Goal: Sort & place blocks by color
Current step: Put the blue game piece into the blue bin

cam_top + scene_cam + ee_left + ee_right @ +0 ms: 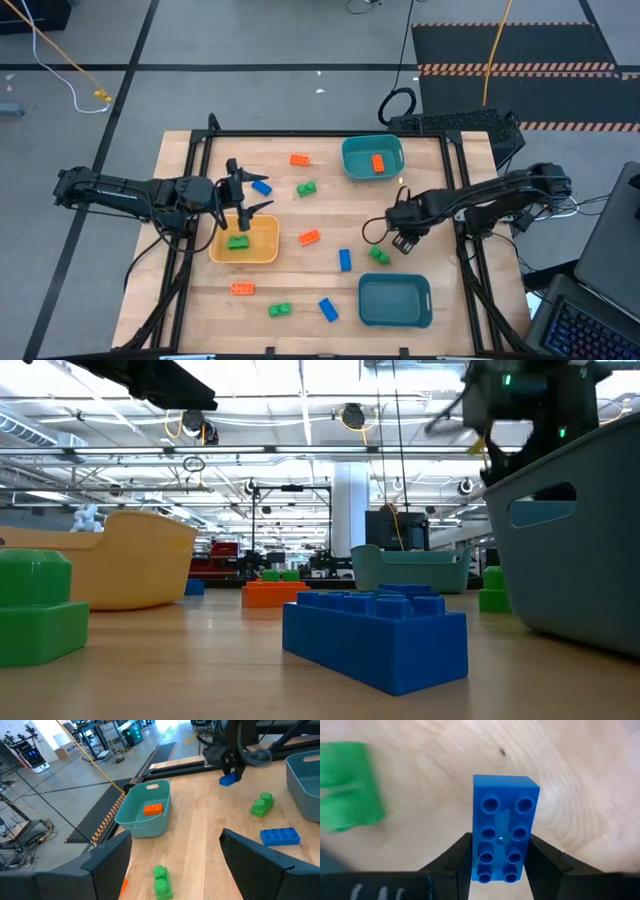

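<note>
The right gripper (405, 240) hangs right of centre in the high view, just above the table (330, 215), and in its wrist view its fingers (451, 865) press on both long sides of a blue block (502, 835), studs facing the camera; the left wrist view shows that same block (228, 779) held under the far arm near the top of the frame. The left gripper (243, 195) sits at left of centre over the back edge of the yellow tray (262, 247), its fingers (107, 857) spread wide with nothing between them. A green block (238, 241) lies in the yellow tray. At upper centre-right the rear teal tray (355, 155) holds one orange block (378, 164). The front teal tray (395, 300) stands at lower right. Loose on the table: an orange block (299, 159) and a green one (306, 188) at upper centre, a blue one (261, 186) beside the left gripper, an orange one (309, 238) in the middle, a blue one (345, 260) and a green one (379, 256) just below the right gripper, and along the lower edge an orange (242, 289), a green (279, 311) and a blue (328, 310).
</note>
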Robot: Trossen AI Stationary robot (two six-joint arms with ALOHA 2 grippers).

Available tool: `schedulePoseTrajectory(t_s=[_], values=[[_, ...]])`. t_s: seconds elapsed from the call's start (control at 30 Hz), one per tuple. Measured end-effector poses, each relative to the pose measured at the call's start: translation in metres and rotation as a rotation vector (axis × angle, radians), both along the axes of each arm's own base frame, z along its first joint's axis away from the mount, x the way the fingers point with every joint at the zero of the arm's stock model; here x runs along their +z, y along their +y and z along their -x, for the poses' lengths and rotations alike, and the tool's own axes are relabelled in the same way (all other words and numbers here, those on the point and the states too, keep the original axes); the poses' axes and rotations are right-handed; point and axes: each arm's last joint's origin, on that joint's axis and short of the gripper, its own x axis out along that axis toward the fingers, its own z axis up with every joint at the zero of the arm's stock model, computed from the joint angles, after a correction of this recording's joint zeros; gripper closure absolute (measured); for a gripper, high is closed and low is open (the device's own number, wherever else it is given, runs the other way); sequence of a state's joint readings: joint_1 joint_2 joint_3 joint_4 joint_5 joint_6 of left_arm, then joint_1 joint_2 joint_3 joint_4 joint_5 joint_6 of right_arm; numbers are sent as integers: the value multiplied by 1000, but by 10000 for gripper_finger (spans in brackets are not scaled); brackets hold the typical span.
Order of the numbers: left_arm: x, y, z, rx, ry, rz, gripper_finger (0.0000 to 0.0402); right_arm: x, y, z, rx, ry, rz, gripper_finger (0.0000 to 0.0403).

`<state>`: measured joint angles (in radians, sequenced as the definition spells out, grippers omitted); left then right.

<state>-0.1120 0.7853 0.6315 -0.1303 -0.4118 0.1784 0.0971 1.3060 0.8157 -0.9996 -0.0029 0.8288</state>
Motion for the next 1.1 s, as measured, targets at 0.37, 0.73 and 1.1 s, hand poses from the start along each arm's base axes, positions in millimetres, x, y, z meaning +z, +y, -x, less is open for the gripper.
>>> schedulePoseTrajectory(t_s=[0.37,0.73,1.1], values=[[0,0,0,1,2,1,94,88,29,-11,181,-748,-184,272],[-4,1,1,25,29,22,94,71,103,-8,242,-639,-400,272],[3,0,-1,17,-34,-1,94,31,131,-12,174,-409,-365,272]])
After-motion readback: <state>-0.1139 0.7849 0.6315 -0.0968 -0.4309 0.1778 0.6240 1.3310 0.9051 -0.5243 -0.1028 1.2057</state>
